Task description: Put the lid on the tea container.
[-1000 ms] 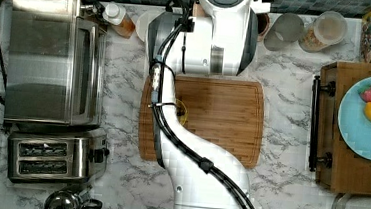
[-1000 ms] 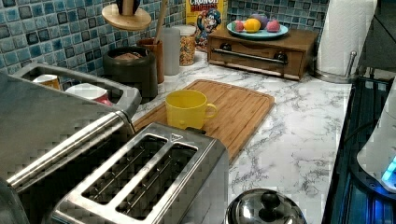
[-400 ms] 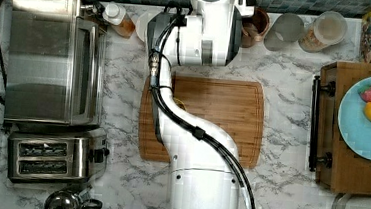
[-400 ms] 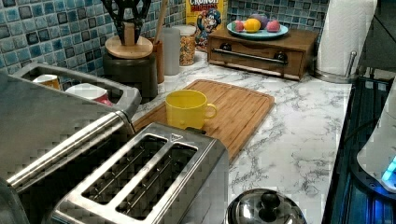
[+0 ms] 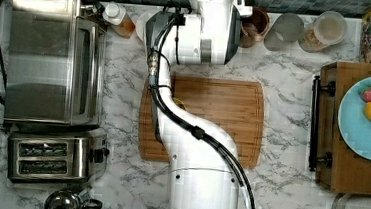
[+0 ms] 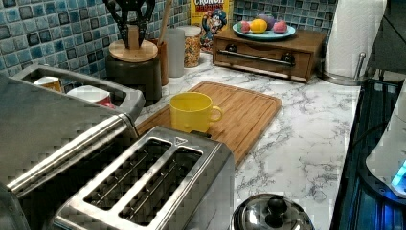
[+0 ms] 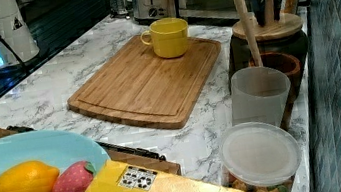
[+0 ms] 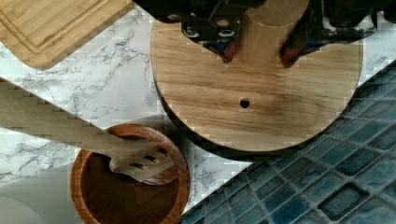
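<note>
while yellow mug [image 6: 192, 111] sits on cutting board [image 6: 239, 108] up front, gripper [image 6: 130, 21] further back is clamped on lid [image 6: 133, 50] knob, lid resting flat on tea container [image 6: 134, 76] by tiled wall.

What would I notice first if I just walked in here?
Probably the yellow mug on the wooden board in the middle of the counter. Next, the gripper by the blue tiled wall, clamped on the knob of a round wooden lid resting on the dark tea container.
</note>
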Robot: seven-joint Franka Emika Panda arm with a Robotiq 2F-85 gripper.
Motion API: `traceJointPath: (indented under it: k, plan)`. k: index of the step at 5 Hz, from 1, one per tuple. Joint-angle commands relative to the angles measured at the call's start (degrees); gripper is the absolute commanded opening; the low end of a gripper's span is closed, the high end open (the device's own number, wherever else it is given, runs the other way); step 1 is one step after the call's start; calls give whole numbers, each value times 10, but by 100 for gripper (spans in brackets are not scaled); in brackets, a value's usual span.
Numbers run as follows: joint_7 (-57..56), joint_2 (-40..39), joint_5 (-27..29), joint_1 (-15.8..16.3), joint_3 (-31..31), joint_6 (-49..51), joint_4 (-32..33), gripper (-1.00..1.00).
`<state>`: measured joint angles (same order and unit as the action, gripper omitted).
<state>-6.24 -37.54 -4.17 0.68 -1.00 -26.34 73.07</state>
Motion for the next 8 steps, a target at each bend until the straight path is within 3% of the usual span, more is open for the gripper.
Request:
traceJointPath:
  k: [1, 3, 4, 8]
  plan:
    - [29, 15, -4, 20, 0, 50, -152, 100]
    - [30, 42, -4, 20, -10, 33, -97, 100]
    - [28, 87, 16, 15, -7, -14, -21, 100]
    - [27, 87, 17, 17, -10, -14, -21, 100]
